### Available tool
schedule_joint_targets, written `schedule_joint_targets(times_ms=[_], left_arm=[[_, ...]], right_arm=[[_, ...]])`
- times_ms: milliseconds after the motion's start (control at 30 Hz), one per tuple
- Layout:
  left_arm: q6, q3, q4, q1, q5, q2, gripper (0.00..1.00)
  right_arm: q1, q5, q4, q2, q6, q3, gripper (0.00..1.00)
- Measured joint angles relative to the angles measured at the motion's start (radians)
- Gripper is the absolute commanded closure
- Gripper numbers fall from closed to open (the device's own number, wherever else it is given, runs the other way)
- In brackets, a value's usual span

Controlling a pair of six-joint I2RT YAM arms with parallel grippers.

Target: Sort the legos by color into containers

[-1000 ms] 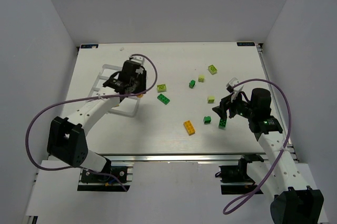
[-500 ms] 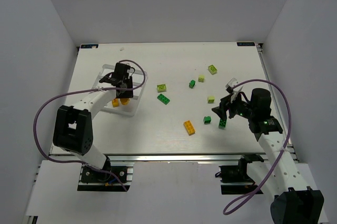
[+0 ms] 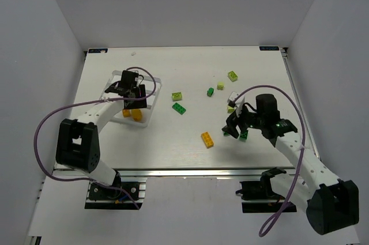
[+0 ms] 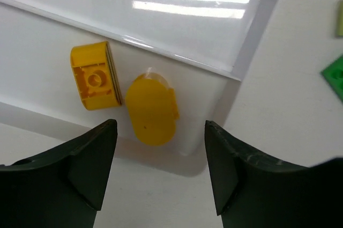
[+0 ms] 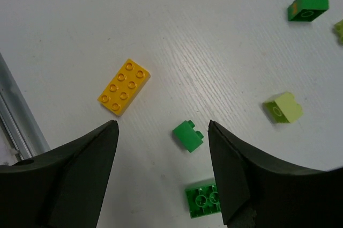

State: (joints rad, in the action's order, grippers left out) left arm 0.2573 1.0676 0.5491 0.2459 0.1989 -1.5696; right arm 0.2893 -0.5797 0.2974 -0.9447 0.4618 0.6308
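The clear tray (image 3: 151, 100) stands at the left. Two orange-yellow legos (image 4: 151, 109) (image 4: 96, 82) lie in its near right compartment, also seen from above (image 3: 132, 113). My left gripper (image 3: 133, 96) is open and empty just above them (image 4: 159, 150). My right gripper (image 3: 233, 129) is open and empty, hovering over a small dark green lego (image 5: 188, 135) that lies between its fingers (image 5: 162, 137). An orange-yellow lego (image 5: 124, 87) lies to its left, an upturned dark green one (image 5: 202, 200) close by, and a lime one (image 5: 283, 107) to its right.
Loose legos lie mid-table: lime (image 3: 177, 95), dark green (image 3: 179, 108), dark green (image 3: 210, 91), lime (image 3: 220, 85), lime (image 3: 232, 75), orange-yellow (image 3: 207, 139). White walls enclose the table. The left arm's purple cable (image 3: 46, 124) loops at the left.
My left gripper moved left over the tray and opened; an orange-yellow lego it carried now lies in the tray. My right gripper moved left over the small dark green lego.
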Motion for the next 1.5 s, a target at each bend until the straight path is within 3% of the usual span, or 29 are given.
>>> schedule_joint_targets(times_ms=[33, 100, 167, 233, 300, 467, 1067, 1167, 1200, 1267, 1300, 1500], left_arm=[[0.004, -0.016, -0.010, 0.000, -0.014, 0.028, 0.28], [0.011, -0.074, -0.048, 0.000, -0.057, 0.124, 0.48], [0.010, -0.174, -0.112, -0.001, -0.109, 0.283, 0.60], [0.008, -0.262, -0.166, -0.001, -0.150, 0.459, 0.60], [0.002, -0.333, -0.231, 0.000, -0.175, 0.634, 0.46], [-0.018, -0.386, -0.307, 0.011, -0.131, 0.866, 0.43], [-0.035, -0.386, -0.324, 0.012, -0.090, 0.895, 0.41], [-0.037, -0.386, -0.323, 0.012, -0.090, 0.898, 0.41], [-0.037, -0.386, -0.324, 0.012, -0.089, 0.900, 0.41], [-0.039, -0.386, -0.323, 0.012, -0.087, 0.904, 0.41], [-0.039, -0.386, -0.323, 0.012, -0.086, 0.906, 0.41], [-0.039, -0.386, -0.324, 0.012, -0.082, 0.928, 0.41]], right_arm=[[0.024, 0.019, 0.005, -0.020, 0.007, 0.008, 0.26], [0.092, 0.078, 0.018, -0.061, 0.014, 0.021, 0.26], [0.163, 0.134, 0.023, -0.100, 0.011, 0.029, 0.24], [0.244, 0.199, 0.026, -0.151, -0.012, 0.040, 0.22], [0.305, 0.252, 0.026, -0.203, -0.040, 0.048, 0.14], [0.399, 0.357, 0.015, -0.312, -0.123, 0.051, 0.11], [0.491, 0.489, -0.092, -0.533, -0.452, 0.103, 0.11], [0.499, 0.513, -0.111, -0.544, -0.471, 0.108, 0.21], [0.504, 0.523, -0.114, -0.545, -0.476, 0.108, 0.33], [0.511, 0.550, -0.116, -0.546, -0.478, 0.108, 0.48], [0.514, 0.561, -0.117, -0.546, -0.476, 0.108, 0.62], [0.547, 0.622, -0.113, -0.565, -0.444, 0.132, 0.94]])
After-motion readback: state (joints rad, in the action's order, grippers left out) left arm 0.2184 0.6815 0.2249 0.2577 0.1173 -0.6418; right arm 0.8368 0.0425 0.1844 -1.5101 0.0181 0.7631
